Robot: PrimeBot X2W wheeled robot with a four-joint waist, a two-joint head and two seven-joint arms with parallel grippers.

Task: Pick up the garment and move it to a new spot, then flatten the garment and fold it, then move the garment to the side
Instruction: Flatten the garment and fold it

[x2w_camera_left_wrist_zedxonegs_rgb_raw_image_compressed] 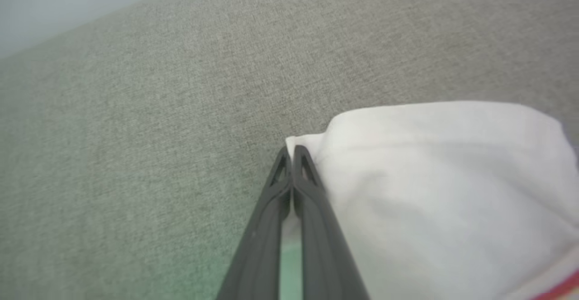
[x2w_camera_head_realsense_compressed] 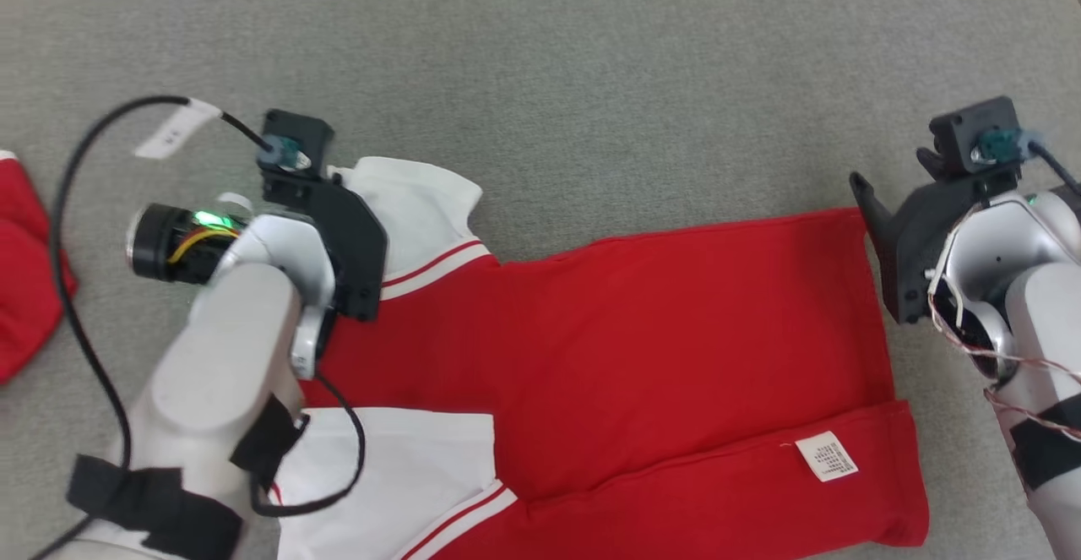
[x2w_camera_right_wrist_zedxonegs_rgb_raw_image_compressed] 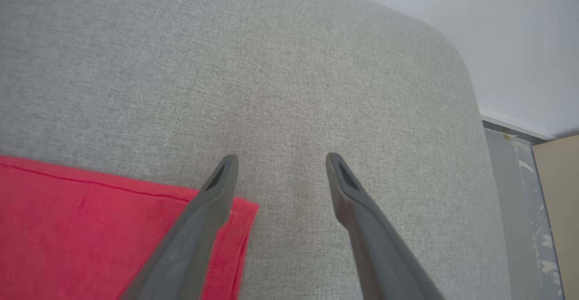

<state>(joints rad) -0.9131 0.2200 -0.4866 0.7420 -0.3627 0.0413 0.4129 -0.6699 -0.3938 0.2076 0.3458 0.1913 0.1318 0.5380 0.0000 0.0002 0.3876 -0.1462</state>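
On upholstery (x2w_camera_head_realsense_compressed: 591,78), garment (x2w_camera_head_realsense_compressed: 659,332) (red), left end effector (x2w_camera_left_wrist_zedxonegs_rgb_raw_image_compressed: 291,153) pinching

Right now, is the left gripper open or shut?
Shut. In the left wrist view the left gripper is closed tip to tip, pinching the white sleeve corner of the garment.

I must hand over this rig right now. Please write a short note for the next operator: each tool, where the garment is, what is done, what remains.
Tools: left tool shut, pinching the edge of the white sleeve. The right tool is open above the red hem corner, gripping nothing.
Things: garment spread on the grey surface, its near strip apparently turned over, label showing. A second red cloth lies far left.
Done: garment laid out.
Left: grip the hem, finish folding, move it aside.
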